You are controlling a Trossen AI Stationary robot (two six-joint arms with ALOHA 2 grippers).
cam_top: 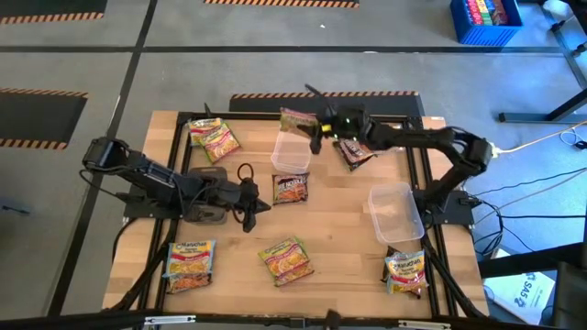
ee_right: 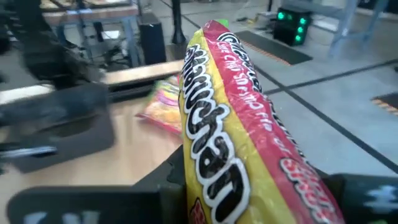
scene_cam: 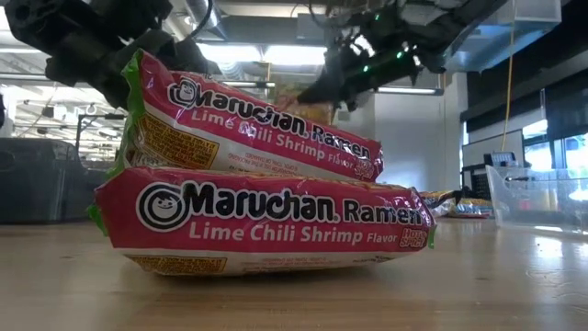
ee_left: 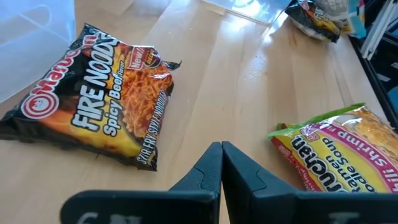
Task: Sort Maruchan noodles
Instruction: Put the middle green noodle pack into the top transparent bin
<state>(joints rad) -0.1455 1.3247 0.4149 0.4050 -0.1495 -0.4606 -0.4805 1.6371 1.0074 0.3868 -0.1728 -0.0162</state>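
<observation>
My right gripper (cam_top: 318, 126) is at the table's far middle, shut on a yellow-green and red Maruchan packet (cam_top: 295, 118) that is up in the air over the far clear tub (cam_top: 292, 151). My left gripper (cam_top: 253, 203) is shut, near mid-table, just left of a dark Fire Noodle packet (cam_top: 291, 188) that lies flat. In the left wrist view the shut fingers (ee_left: 221, 158) point between that dark packet (ee_left: 93, 106) and a yellow-green packet (ee_left: 339, 155). Another dark packet (cam_top: 353, 151) lies beside the right arm. My right gripper pinches the yellow-green and red packet (ee_right: 230, 118) between its two fingers at the end nearest the wrist (ee_right: 208, 186). The fingers reach it roughly level from the table's right. The packet stands on edge and is lifted clear, sticking out beyond the fingers.
Other packets lie far left (cam_top: 214, 137), near left (cam_top: 191, 264), near middle (cam_top: 286, 259) and near right (cam_top: 405, 270). In the low view two Lime Chili Shrimp packets (scene_cam: 266, 216) are stacked close to the camera. A second clear tub (cam_top: 396, 213) stands at the right.
</observation>
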